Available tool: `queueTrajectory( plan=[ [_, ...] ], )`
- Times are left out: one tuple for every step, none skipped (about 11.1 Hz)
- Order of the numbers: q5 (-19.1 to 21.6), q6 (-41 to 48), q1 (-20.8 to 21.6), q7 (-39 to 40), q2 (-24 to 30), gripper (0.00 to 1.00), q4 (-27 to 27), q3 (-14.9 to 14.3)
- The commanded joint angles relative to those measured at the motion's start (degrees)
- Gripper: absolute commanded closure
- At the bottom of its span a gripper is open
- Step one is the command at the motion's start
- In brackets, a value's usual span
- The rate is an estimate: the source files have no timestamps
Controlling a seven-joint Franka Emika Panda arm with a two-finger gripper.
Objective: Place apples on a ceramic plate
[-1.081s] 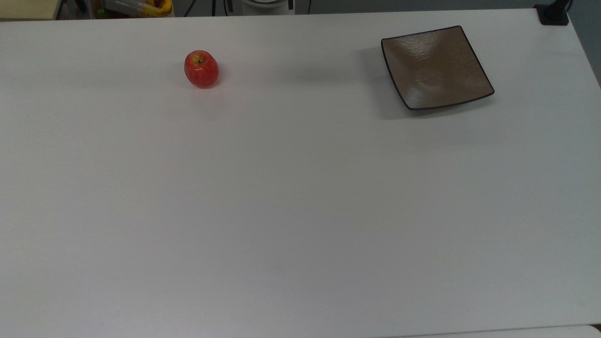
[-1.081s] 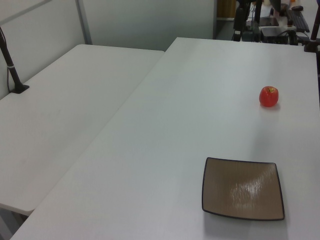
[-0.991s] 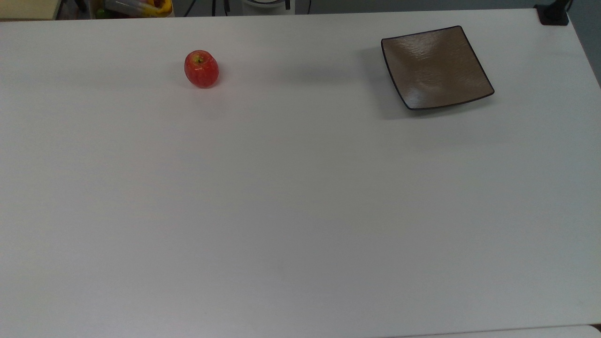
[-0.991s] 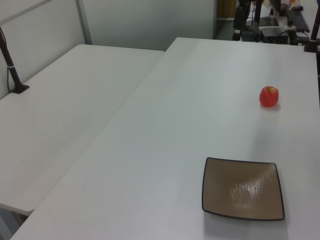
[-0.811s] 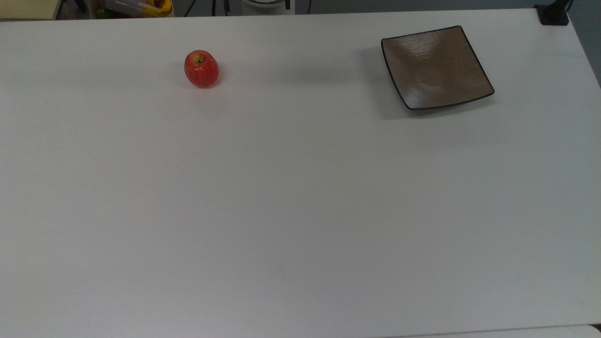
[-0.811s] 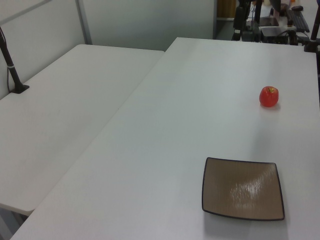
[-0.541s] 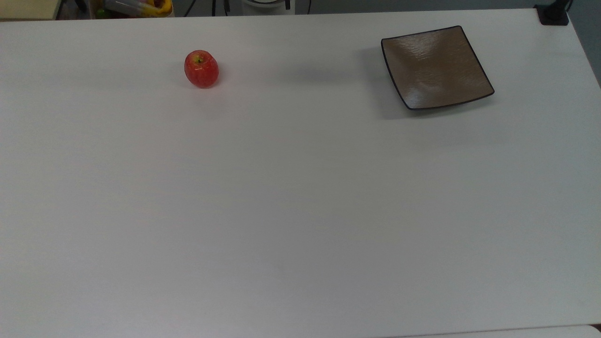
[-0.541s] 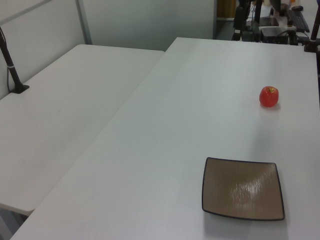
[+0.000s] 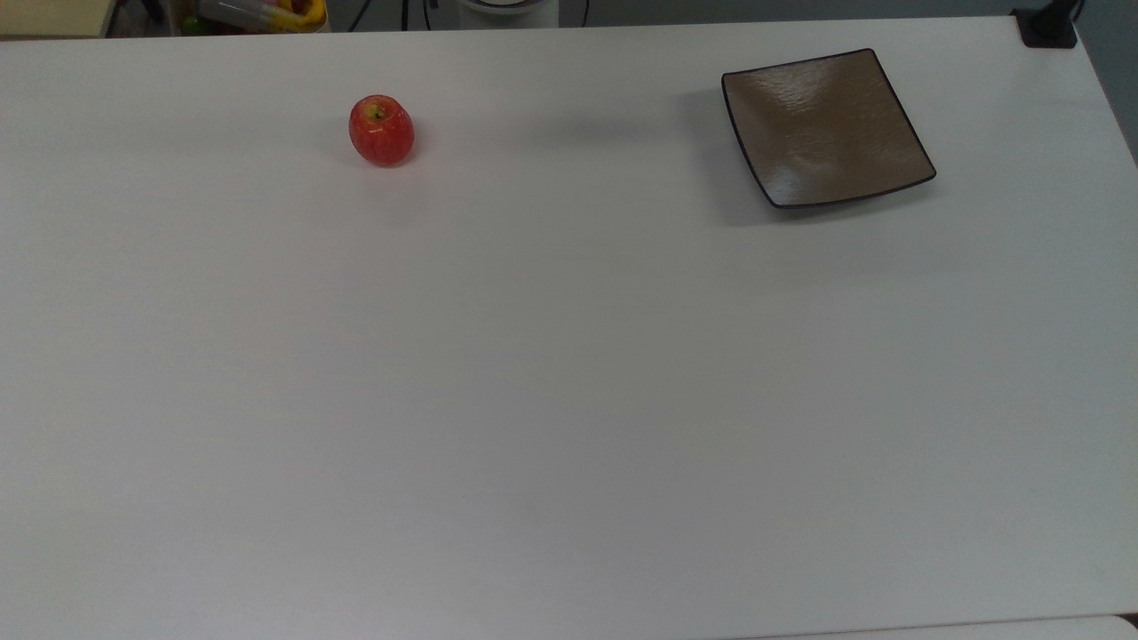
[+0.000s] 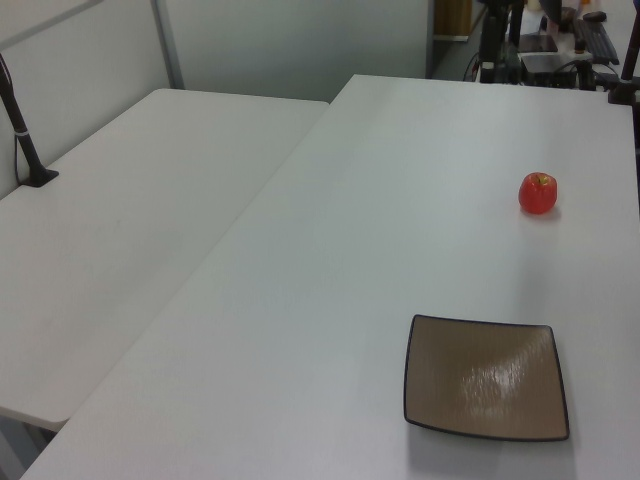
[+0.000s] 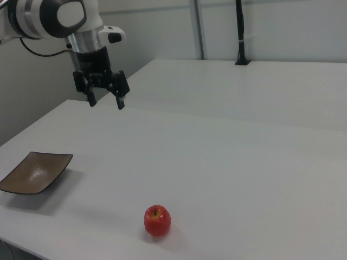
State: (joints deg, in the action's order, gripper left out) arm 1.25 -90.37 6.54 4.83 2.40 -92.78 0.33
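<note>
A small red apple (image 9: 381, 131) sits alone on the white table (image 9: 569, 373), toward the top view's upper left; it also appears as the apple (image 10: 537, 193) and the apple (image 11: 157, 220). The square brown ceramic plate (image 9: 825, 127) lies bare at the top view's upper right, seen too as the plate (image 10: 486, 377) and the plate (image 11: 33, 172). In the right view my gripper (image 11: 106, 102) hangs open well above the table, between plate and apple, holding nothing.
A second white table (image 10: 130, 220) adjoins on the left view's left, with a black pole (image 10: 22, 140) mounted on it. A black clamp (image 9: 1046, 27) sits at the top view's upper right corner. Clutter (image 9: 258, 13) lies beyond the far edge.
Apple and plate have not moved. Only the dark equipment at the left view's upper edge has shifted slightly.
</note>
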Motion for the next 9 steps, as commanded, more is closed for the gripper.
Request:
queueTrajectory(
  plan=[
    [0.77,4.31,-1.18,7.03,0.68,0.00,-0.03,-1.11],
    [0.16,4.41,-1.18,7.04,1.55,0.00,-2.03,-1.82],
    [-0.54,3.89,-1.35,7.56,2.34,0.00,-4.58,-2.43],
    [-1.77,3.80,-1.79,9.65,2.43,0.00,-6.60,-4.09],
    [-2.13,2.14,-1.97,11.85,2.43,0.00,-9.58,-5.59],
    [-2.39,-2.23,-2.14,12.13,3.22,0.00,-13.79,-7.17],
    [-3.44,-6.53,-2.41,12.13,4.18,0.00,-18.70,-7.88],
    [-5.71,-11.27,-3.02,12.13,4.28,0.00,-23.10,-7.89],
    [-6.60,-15.76,-3.55,12.13,4.11,0.00,-26.54,-7.98]
  ],
)
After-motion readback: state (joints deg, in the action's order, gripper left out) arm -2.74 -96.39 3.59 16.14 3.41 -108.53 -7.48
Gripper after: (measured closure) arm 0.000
